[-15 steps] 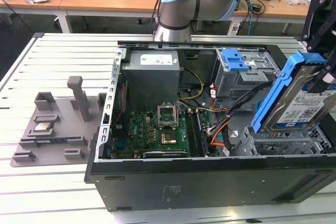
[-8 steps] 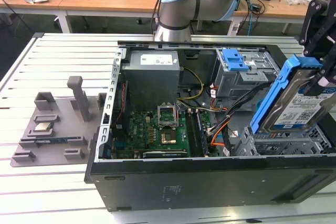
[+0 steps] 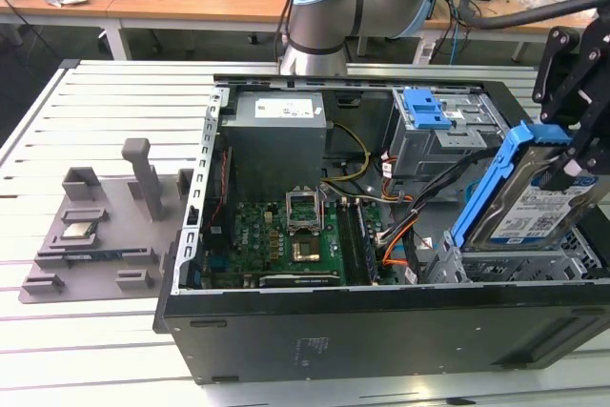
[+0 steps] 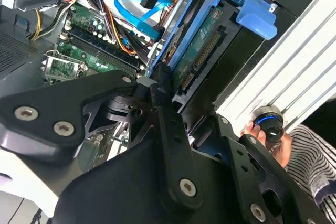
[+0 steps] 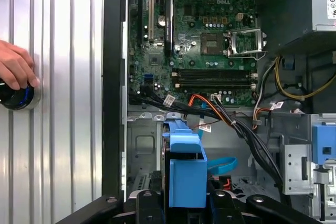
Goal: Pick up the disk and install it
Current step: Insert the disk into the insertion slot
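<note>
The disk (image 3: 530, 213), a silver drive with a white-and-blue label in a blue bracket (image 3: 488, 184), hangs tilted on edge over the metal bay (image 3: 578, 256) at the case's corner on the exterior view's right. My gripper (image 3: 570, 167) is shut on its upper edge. In the second wrist view the disk (image 4: 206, 51) shows its green board side, with the black fingers (image 4: 160, 85) clamped on it. In the first wrist view the blue bracket (image 5: 186, 174) stands between the finger links, above the bay floor (image 5: 144, 145).
The open computer case (image 3: 381, 335) holds a motherboard (image 3: 286, 235), cables (image 3: 396, 235) and a grey drive cage with a blue latch (image 3: 426, 110). A grey fixture plate (image 3: 95, 235) lies on the exterior view's left. A person's hand (image 5: 16, 69) rests on a knob (image 5: 14, 97) beside the case.
</note>
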Tool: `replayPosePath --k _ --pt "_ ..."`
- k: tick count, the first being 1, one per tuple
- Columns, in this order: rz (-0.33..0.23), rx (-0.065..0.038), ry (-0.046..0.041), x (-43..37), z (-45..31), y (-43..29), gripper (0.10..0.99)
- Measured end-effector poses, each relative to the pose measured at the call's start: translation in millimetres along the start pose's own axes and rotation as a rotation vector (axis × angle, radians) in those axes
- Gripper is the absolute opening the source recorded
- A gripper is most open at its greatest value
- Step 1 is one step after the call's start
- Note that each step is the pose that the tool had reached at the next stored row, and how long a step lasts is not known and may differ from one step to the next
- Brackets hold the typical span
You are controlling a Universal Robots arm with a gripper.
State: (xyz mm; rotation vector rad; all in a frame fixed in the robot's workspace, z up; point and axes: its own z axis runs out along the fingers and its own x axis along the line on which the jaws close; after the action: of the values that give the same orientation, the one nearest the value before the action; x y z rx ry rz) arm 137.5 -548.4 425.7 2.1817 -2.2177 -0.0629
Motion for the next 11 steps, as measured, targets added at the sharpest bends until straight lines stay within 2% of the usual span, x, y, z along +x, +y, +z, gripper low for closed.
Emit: replayPosePath --k 3,11 --pt "0.000 0.000 0.0005 0.1 13.0 -0.7 0.365" --pt "0.000 0.000 0.0004 0.2 30.1 -1.5 0.365"
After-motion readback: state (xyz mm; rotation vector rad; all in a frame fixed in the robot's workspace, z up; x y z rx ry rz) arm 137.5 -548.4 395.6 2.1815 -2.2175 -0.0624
